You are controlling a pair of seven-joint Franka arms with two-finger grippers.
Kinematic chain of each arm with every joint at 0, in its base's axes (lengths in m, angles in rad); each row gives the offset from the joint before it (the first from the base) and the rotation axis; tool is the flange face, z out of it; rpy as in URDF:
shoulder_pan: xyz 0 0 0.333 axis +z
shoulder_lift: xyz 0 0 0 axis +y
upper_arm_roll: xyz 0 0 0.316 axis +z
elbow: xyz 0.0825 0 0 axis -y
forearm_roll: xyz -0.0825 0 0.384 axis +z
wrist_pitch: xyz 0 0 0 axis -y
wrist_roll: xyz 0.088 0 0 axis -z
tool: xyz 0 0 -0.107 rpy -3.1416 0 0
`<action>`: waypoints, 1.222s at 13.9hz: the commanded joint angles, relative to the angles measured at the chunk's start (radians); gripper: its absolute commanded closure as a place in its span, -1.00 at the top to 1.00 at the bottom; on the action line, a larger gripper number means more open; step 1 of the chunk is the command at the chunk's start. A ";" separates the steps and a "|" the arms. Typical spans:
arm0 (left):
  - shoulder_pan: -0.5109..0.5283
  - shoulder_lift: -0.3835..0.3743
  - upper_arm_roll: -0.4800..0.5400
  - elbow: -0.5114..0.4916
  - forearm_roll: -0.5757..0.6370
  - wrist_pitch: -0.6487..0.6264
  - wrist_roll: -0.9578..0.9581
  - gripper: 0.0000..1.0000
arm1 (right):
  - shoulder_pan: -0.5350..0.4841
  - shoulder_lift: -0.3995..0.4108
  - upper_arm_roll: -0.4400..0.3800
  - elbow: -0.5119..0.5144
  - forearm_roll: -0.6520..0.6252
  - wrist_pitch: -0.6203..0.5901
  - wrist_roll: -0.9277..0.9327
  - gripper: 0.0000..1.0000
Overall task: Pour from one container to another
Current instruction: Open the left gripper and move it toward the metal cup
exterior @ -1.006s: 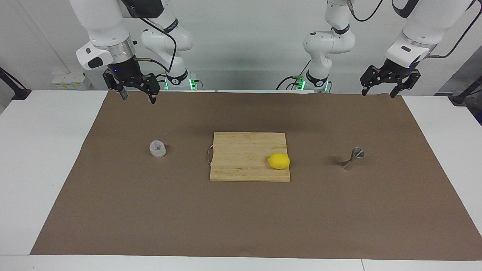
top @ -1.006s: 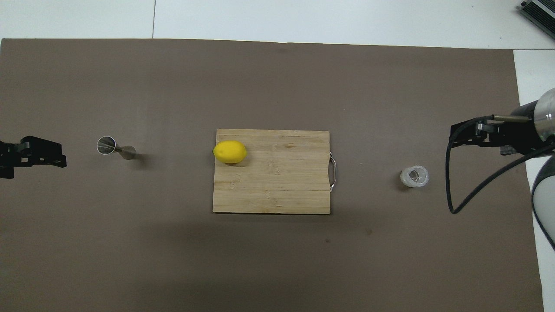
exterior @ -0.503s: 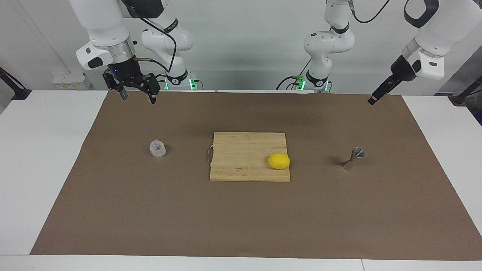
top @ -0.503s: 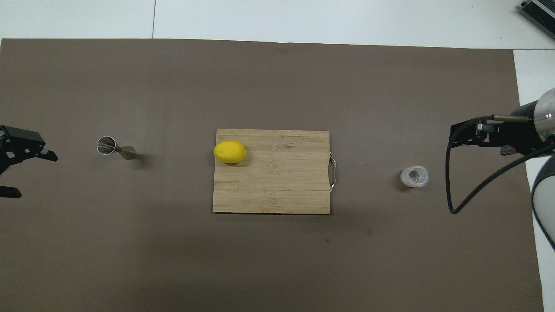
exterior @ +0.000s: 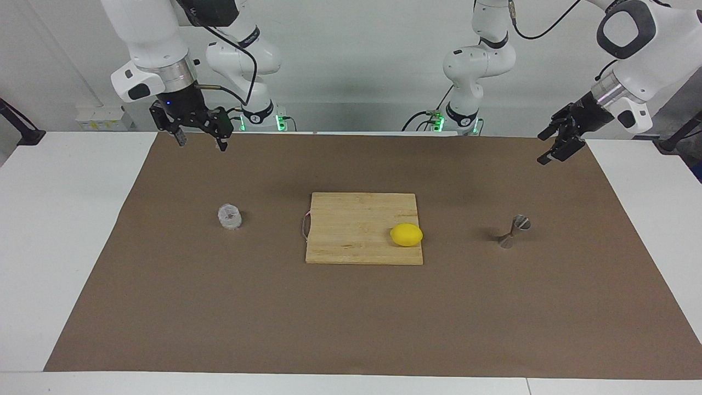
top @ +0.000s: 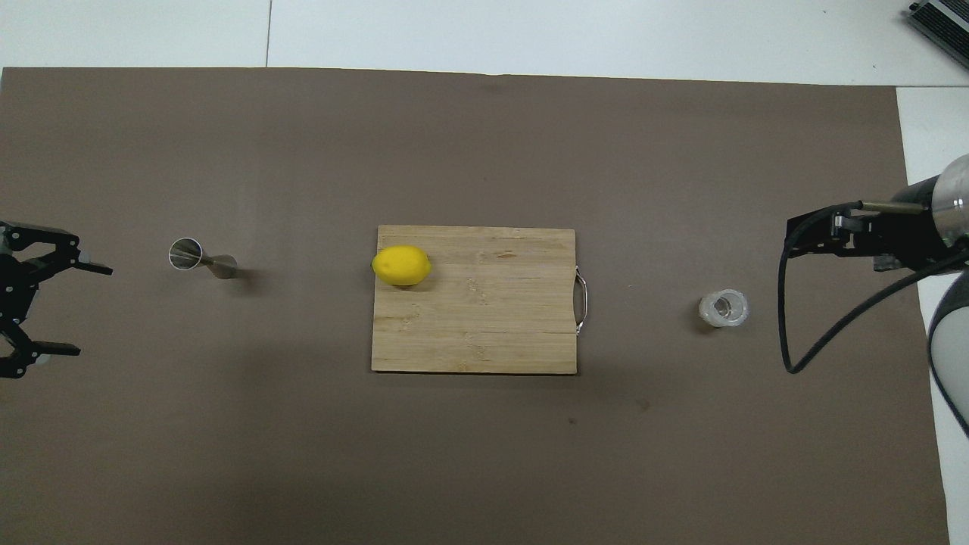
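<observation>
A small clear faceted glass cup [exterior: 230, 216] [top: 724, 309] stands on the brown mat toward the right arm's end. The steel hourglass jigger [exterior: 513, 231] [top: 200, 259] stands upright toward the left arm's end. My right gripper [exterior: 201, 141] [top: 825, 236] hangs open and empty, high over the mat's edge by the robots, well apart from the cup. Open and empty too, my left gripper [exterior: 551, 148] [top: 89, 309] points down at a slight tilt in the air over the mat beside the jigger, not touching it.
A wooden cutting board [exterior: 356, 219] [top: 484, 325] with a metal handle lies mid-table between cup and jigger. A yellow lemon [exterior: 406, 235] [top: 401, 266] rests on its corner toward the jigger. The brown mat [exterior: 351, 318] covers most of the white table.
My left wrist has rotated and the gripper has dropped a little, its open fingers now spread sideways by the jigger. The right arm, cup and jigger have not moved.
</observation>
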 commanded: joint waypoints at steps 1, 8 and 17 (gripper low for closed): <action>0.029 0.043 -0.005 -0.034 -0.046 0.031 -0.020 1.00 | -0.002 0.002 -0.004 0.006 -0.001 -0.018 -0.018 1.00; 0.160 0.115 -0.005 -0.104 -0.215 0.094 -0.018 1.00 | -0.013 -0.001 -0.004 -0.003 -0.001 -0.018 -0.014 1.00; 0.273 0.274 -0.007 -0.213 -0.561 0.329 -0.121 1.00 | -0.013 -0.002 -0.004 -0.004 -0.001 -0.015 -0.006 1.00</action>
